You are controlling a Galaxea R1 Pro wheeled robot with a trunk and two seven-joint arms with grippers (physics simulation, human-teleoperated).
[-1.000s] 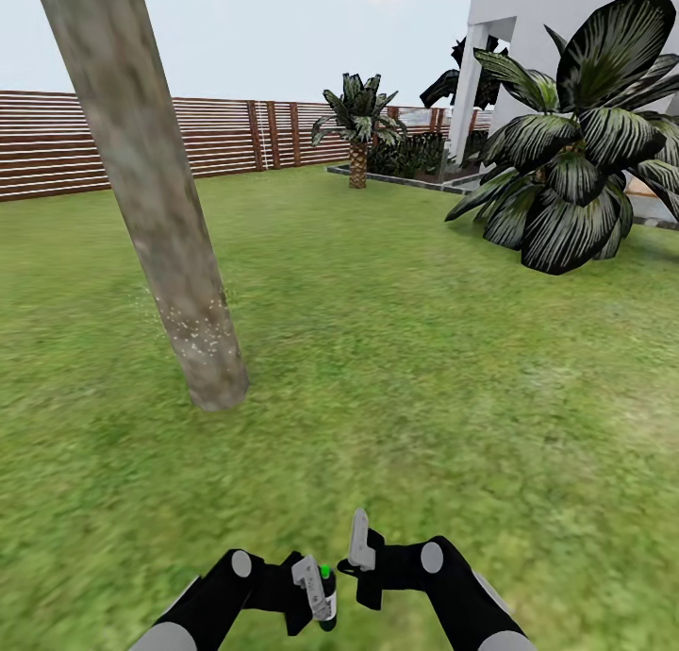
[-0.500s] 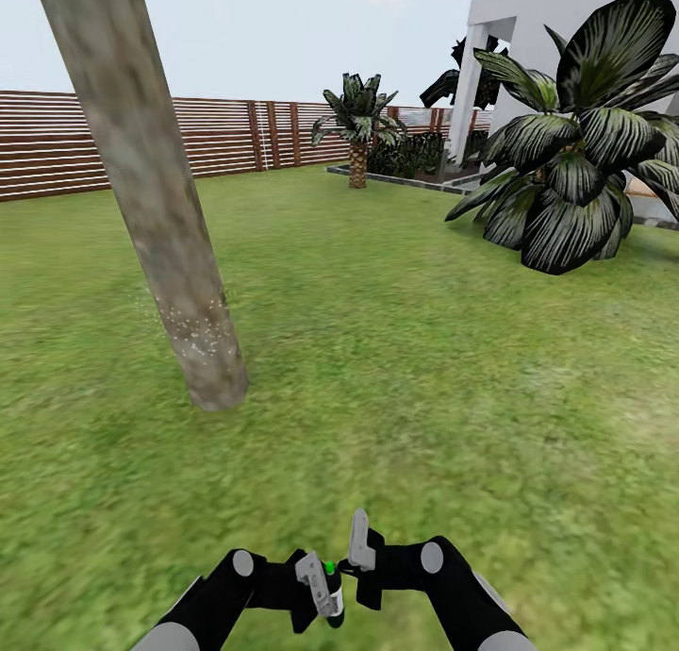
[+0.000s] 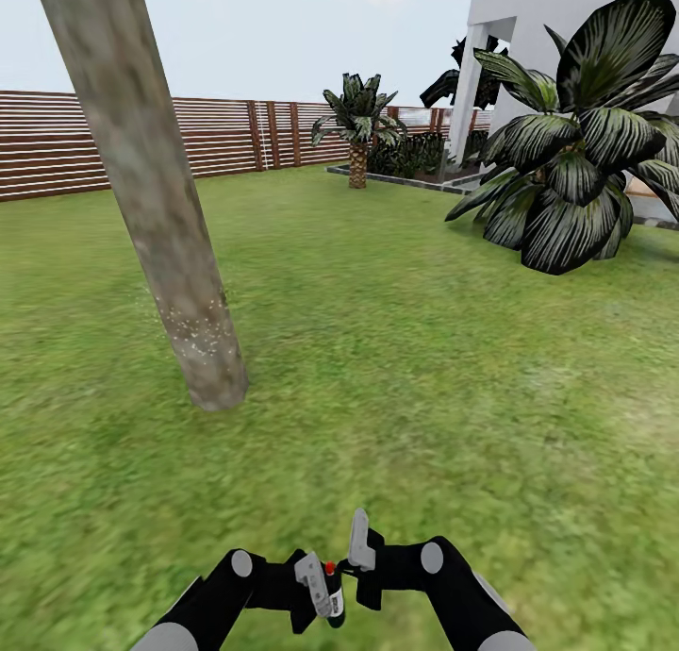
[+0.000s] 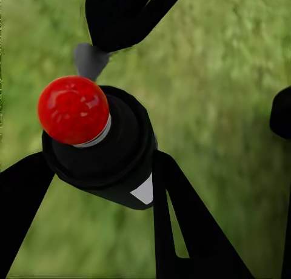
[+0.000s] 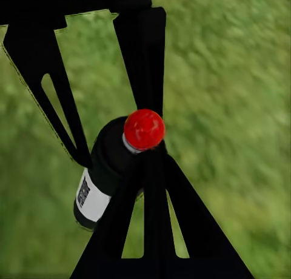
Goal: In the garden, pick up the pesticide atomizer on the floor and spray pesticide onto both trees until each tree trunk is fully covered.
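Left gripper (image 3: pixel 319 585) is clamped on the pesticide atomizer (image 3: pixel 330 590), a dark round bottle with a glossy red ball tip. Right gripper (image 3: pixel 354 547) sits just beside it; it's closed. Mottled, smooth tree trunk (image 3: pixel 160 217) has white pesticide (image 3: pixel 198 335) specks near its base.

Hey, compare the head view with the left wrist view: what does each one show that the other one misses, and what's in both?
Head view alone: the mottled grey-brown tree trunk with fine white pesticide specks low on it, the brown slatted wooden fence, a dark broad-leaved palm, the white building, and the right gripper.

Left wrist view alone: a close look at the bottle's red tip and dark neck.

Both: the dark spray bottle with a round red tip, held in the left gripper, over the blurry green grass.
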